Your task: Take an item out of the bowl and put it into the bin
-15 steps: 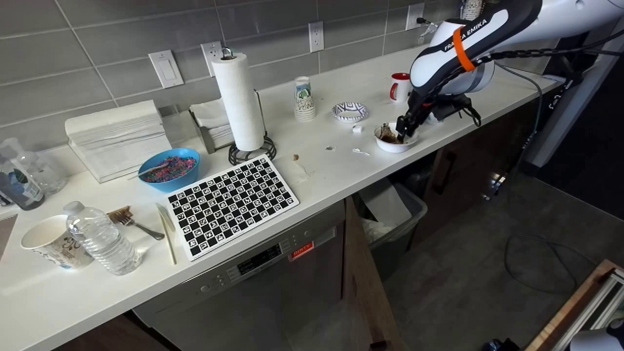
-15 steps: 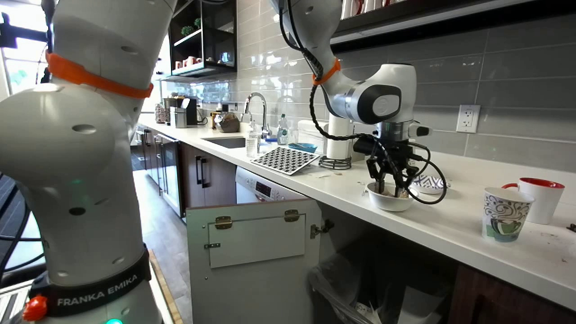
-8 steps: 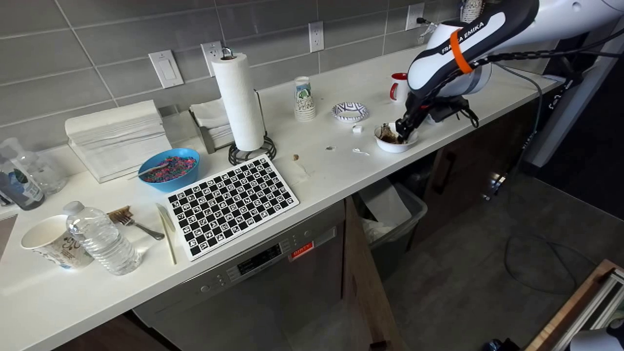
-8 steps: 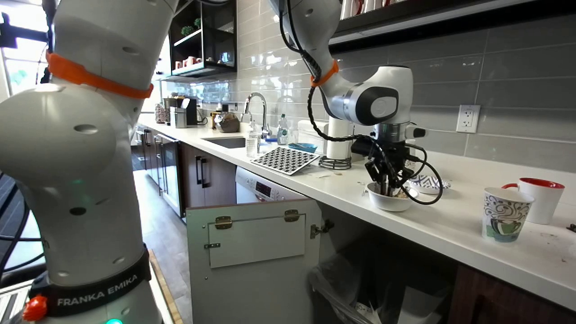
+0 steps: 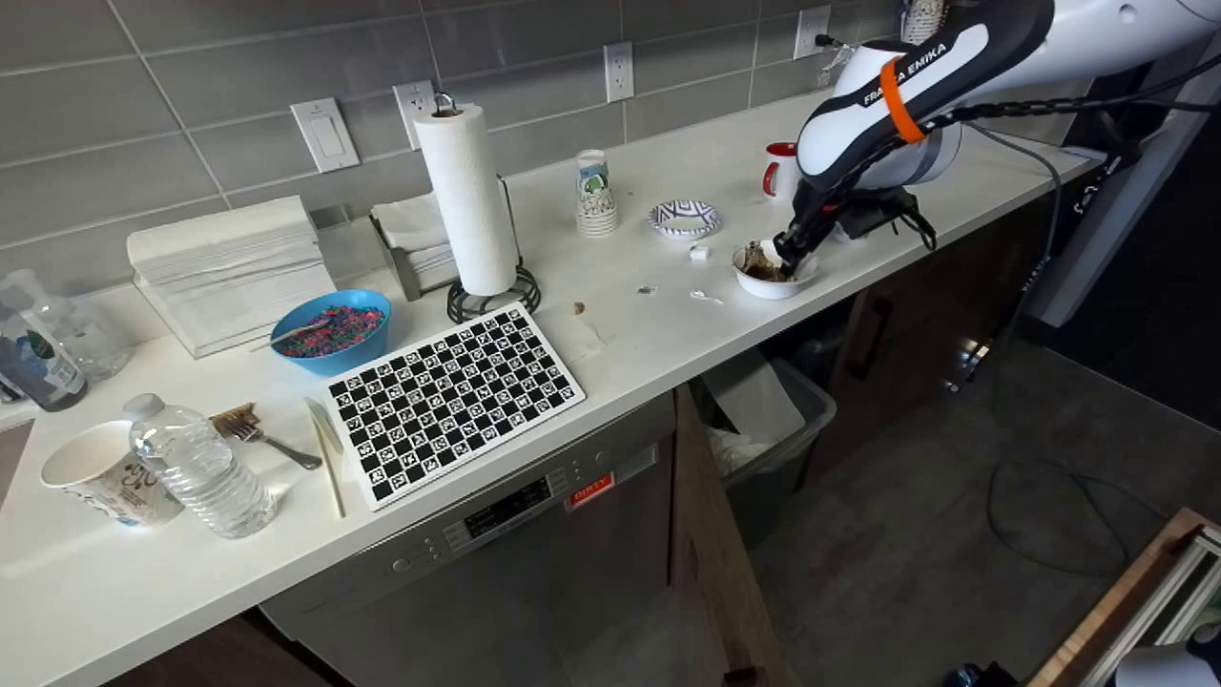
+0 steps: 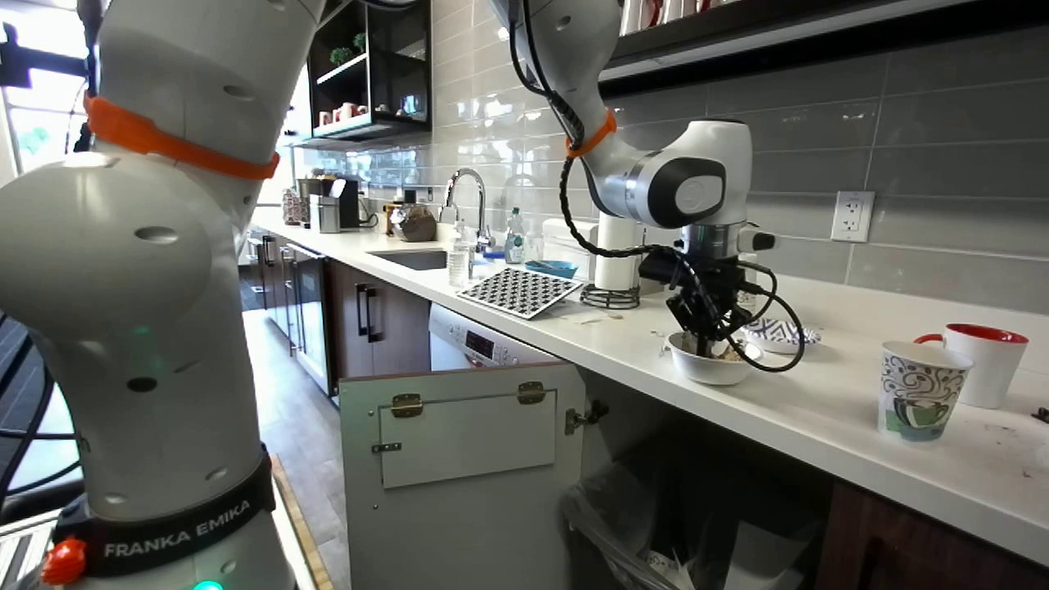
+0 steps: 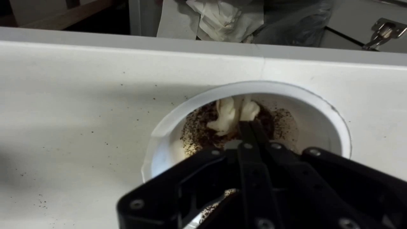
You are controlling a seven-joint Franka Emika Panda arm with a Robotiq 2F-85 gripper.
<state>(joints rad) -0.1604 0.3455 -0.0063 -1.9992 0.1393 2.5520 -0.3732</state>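
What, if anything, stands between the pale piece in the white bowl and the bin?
The rim of the white bowl around the pale piece, then the counter's front edge; the bin sits lower, beyond it. The open cabinet door stands beside this path; no other obstacle shows.

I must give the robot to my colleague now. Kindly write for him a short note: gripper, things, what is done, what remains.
Gripper: shut, tips down in the white bowl.
Things: the bowl stands on the counter; it holds brown grains and a pale crumpled piece, right at the tips. Whether that is pinched, I cannot tell. Bin: below the counter, cabinet door open.
Done: gripper is in place and shut.
Left: lift, check the hold, carry to the bin, release.
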